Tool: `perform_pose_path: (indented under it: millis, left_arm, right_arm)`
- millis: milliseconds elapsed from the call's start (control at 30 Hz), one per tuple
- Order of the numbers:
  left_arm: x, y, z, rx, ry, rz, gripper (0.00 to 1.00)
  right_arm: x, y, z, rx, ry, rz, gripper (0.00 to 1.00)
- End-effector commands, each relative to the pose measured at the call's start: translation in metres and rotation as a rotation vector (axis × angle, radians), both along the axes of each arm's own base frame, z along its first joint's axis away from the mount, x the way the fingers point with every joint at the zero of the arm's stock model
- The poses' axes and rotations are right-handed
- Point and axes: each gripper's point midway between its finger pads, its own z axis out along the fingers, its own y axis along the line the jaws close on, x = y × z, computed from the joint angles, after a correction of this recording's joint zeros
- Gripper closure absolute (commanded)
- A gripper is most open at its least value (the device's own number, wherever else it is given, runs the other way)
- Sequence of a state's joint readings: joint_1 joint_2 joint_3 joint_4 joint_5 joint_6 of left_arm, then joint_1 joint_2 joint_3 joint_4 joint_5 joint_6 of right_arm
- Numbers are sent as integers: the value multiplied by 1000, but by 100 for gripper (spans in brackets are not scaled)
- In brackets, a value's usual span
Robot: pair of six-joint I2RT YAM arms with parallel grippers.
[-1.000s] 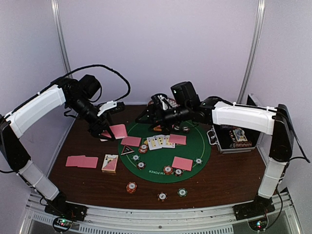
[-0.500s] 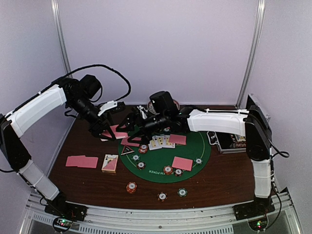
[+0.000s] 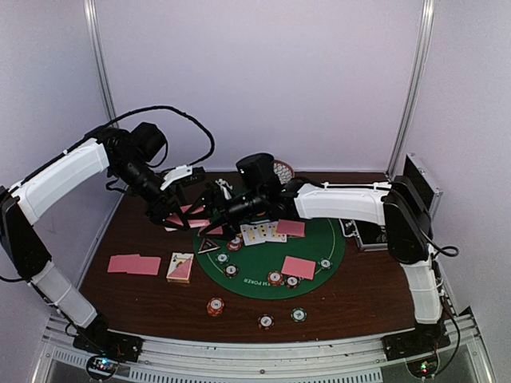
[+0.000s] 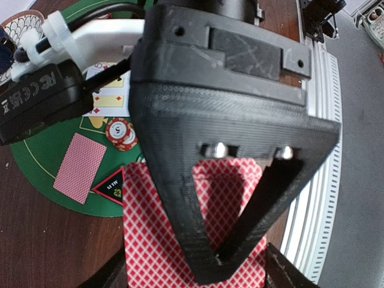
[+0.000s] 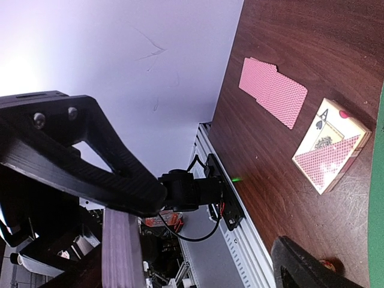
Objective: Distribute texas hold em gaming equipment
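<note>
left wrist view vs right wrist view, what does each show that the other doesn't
Only the left wrist view: the left fingers closed on a pink-backed card, plus the black-red triangle marker, a striped chip, face-up cards and one face-down card on the green mat.
Only the right wrist view: the right fingers spread open, two overlapping pink-backed cards and a card box on the brown table.
Both: that table and the mat's edge.

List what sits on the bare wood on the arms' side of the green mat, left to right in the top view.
pair of pink-backed cards → card box → orange chip → black chip → green chip
</note>
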State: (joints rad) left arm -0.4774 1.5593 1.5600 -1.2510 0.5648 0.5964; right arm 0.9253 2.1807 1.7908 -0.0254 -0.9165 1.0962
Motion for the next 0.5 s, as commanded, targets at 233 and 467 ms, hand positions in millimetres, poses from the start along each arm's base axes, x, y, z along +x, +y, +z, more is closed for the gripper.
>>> perform_pose_path:
  millis: [233, 467]
  left_arm:
    - [2, -4, 17, -51, -40, -13, 100]
    - [0, -3, 17, -54, -40, -15, 100]
  right_arm:
    - [9, -27, -20, -51, 23, -29, 25]
    - [13, -46, -30, -80, 33, -58, 39]
